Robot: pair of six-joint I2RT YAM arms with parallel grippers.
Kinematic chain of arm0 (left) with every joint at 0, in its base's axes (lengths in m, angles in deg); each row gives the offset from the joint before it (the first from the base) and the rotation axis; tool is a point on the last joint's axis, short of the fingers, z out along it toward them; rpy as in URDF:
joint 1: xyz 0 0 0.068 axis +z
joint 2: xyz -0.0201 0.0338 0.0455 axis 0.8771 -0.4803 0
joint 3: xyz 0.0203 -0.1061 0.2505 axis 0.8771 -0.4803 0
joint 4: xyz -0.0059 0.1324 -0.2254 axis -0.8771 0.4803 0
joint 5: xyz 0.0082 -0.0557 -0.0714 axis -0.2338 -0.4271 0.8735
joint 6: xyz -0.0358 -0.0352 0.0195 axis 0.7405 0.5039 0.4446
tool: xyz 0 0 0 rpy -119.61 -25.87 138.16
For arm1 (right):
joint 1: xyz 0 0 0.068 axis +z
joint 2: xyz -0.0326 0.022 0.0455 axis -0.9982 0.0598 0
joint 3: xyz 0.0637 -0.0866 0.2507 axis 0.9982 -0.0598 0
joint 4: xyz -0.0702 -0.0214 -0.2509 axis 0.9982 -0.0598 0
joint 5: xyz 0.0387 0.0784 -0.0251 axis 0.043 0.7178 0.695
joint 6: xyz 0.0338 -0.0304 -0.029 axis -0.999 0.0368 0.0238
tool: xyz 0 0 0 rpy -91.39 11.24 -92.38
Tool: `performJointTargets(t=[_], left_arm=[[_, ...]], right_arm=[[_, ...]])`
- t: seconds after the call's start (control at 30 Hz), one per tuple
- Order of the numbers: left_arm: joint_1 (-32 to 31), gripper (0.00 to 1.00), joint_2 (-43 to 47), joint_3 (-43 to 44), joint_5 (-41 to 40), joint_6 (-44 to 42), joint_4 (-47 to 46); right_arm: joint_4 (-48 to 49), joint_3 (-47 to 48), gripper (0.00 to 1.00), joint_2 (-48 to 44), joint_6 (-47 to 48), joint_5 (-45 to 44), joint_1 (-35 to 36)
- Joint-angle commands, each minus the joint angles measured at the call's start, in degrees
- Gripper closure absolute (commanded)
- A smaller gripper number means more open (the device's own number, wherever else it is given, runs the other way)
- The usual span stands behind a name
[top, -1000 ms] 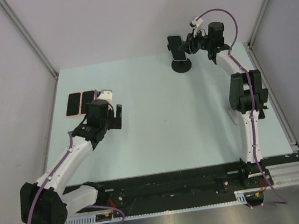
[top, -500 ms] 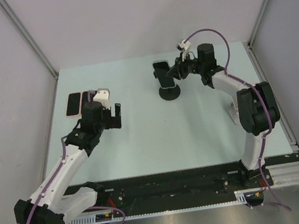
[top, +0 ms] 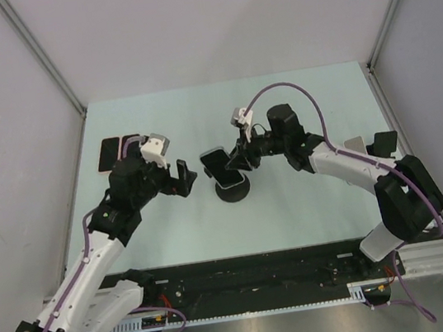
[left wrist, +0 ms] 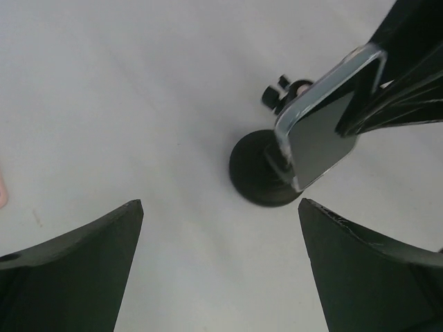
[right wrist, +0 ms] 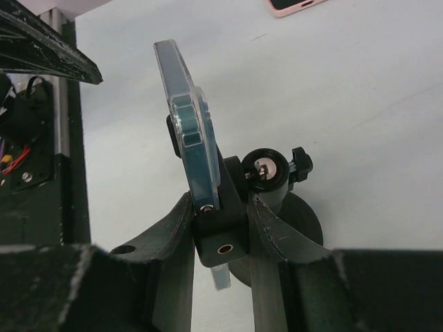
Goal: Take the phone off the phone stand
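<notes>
Phone [top: 216, 165]: we see it held in the phone stand [top: 232, 191], centre of frame, on the tabletop [top: 312, 211].
Right pincer [top: 242, 161]: narrow, clamped on the stand's cradle.
Left pincer [top: 175, 179]: wide, just left of the phone.

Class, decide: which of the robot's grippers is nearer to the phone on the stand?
Right. The right gripper is shut on the bracket of the phone stand, directly behind the phone. The left gripper hangs open off to the phone's screen side, touching nothing.
</notes>
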Motion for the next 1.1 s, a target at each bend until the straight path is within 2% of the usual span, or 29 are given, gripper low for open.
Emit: performJointTargets(t=[0.0, 0.1, 0.23, 0.33, 0.37, 0.43, 0.47, 0.57, 0.77, 1.07], left_arm=[[-1.23, 0.00, 0.52, -0.87, 14.42, -1.09, -5.12], [-2.37, 0.00, -1.14, -0.87, 19.18, -0.74, -6.35], [-3.70, 0.00, -2.91, -1.05, 19.98, -0.21, -6.89], [-4.13, 0.00, -3.44, -1.14, 20.68, -0.39, -7.23], [-4.14, 0.00, -3.70, -1.14, 20.85, -0.30, -7.24], [-4.40, 0.00, -4.32, -1.14, 20.94, 0.05, -7.32], [-4.57, 0.00, -4.67, -1.05, 20.86, 0.22, -7.50], [-4.93, 0.02, -6.51, -0.35, 21.21, 1.28, -7.50], [-5.45, 0.06, -8.71, 1.41, 21.30, 2.86, -7.50], [-9.58, 0.18, -9.50, 2.11, 17.26, 5.49, -7.59]], right_arm=[[1.97, -2.45, 0.95, -6.60, -0.51, 1.07, 2.83], [2.32, -5.61, 0.93, -7.75, -0.51, 0.46, 4.15], [1.70, -7.20, 0.89, -9.68, 0.19, -0.16, 4.59], [0.74, -7.38, 0.76, -10.74, 1.08, -0.07, 4.77], [0.30, -7.38, 0.68, -10.74, 1.34, -0.25, 4.86], [-0.05, -7.38, 0.60, -11.18, 1.60, -0.34, 4.95], [-0.40, -7.38, 0.50, -11.53, 1.78, -0.60, 4.86], [-1.28, -7.38, 0.36, -12.23, 1.87, -0.95, 4.95], [-4.27, -7.47, 0.20, -14.69, 2.75, -3.67, 4.95], [-7.70, -9.31, 0.18, -21.99, 2.31, -13.76, 5.21]])
